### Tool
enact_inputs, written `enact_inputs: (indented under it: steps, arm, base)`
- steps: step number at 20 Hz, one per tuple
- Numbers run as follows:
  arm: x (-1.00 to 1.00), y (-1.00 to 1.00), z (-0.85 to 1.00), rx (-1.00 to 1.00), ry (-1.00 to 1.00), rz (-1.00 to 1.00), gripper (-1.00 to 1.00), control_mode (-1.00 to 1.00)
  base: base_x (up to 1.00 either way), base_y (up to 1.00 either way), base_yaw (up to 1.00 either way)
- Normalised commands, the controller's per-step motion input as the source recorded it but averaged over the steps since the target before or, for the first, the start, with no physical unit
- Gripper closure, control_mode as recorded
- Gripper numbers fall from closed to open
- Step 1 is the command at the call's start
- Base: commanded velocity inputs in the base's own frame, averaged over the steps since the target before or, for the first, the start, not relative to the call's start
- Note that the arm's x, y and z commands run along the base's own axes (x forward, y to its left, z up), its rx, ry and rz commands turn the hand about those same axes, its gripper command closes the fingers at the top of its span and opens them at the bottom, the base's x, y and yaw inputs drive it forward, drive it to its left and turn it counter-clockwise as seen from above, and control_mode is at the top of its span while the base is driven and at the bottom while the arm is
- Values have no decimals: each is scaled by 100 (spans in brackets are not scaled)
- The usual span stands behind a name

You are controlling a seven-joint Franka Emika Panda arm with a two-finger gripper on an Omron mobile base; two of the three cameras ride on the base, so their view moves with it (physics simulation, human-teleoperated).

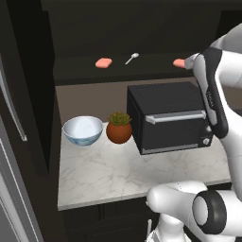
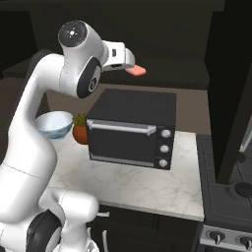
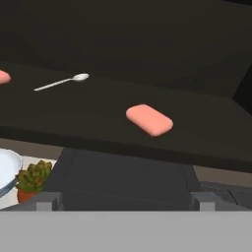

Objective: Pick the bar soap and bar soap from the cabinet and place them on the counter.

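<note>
1. The nearer bar soap (image 3: 149, 119) lies flat on the open cabinet shelf (image 3: 197, 133), close to the shelf's front edge and above the toaster oven (image 1: 169, 117). In the hand view its long axis runs diagonally, from upper left to lower right, so it sits skewed to the shelf's front edge, not square with it.

2. The second bar soap (image 1: 103, 62) lies well apart, toward the left end of the same shelf, with the spoon (image 1: 132, 58) between the two bars. Its long axis looks roughly along the shelf's front edge.

3. The end effector (image 3: 125, 201) sits in front of the nearer bar and short of it, holding nothing. Only the two fingertips show at the bottom of the hand view, set wide apart, so it looks open.

4. Likely troubles, as I judge them:
   - The bar is thin and flat. Fingers coming in level may slide over the top or push it deeper into the cabinet (image 1: 142, 28) instead of closing on it.
   - Because the bar is skewed, closing without turning the wrist to match could catch its corners and spin it out.
   - It lies near the front edge; a nudge outward could drop it onto the toaster oven.
   - The toaster oven just below the shelf leaves little room for the hand.

5. Free counter (image 1: 118, 175) lies in front of the bowl (image 1: 82, 130) and potted plant (image 1: 119, 127).
</note>
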Motion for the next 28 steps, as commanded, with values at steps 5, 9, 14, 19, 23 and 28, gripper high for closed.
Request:
enact_inputs:
  steps: [5,9,14,19,23,28]
  arm:
    - [0,-3,-5,2,-2,11,-100,-100]
    - [0,-9,-7,3,-3,14,-100,-100]
    - [1,-6,0,0,-2,12,-100,-100]
    - [4,0,0,0,-2,11,-100,-100]
    - [11,0,0,0,-1,10,-100,-100]
    - [16,0,0,0,-1,8,-100,-100]
  base:
    - [0,0,0]
    - [0,0,0]
    - [0,0,0]
    - [0,0,0]
    - [0,0,0]
    - [0,0,0]
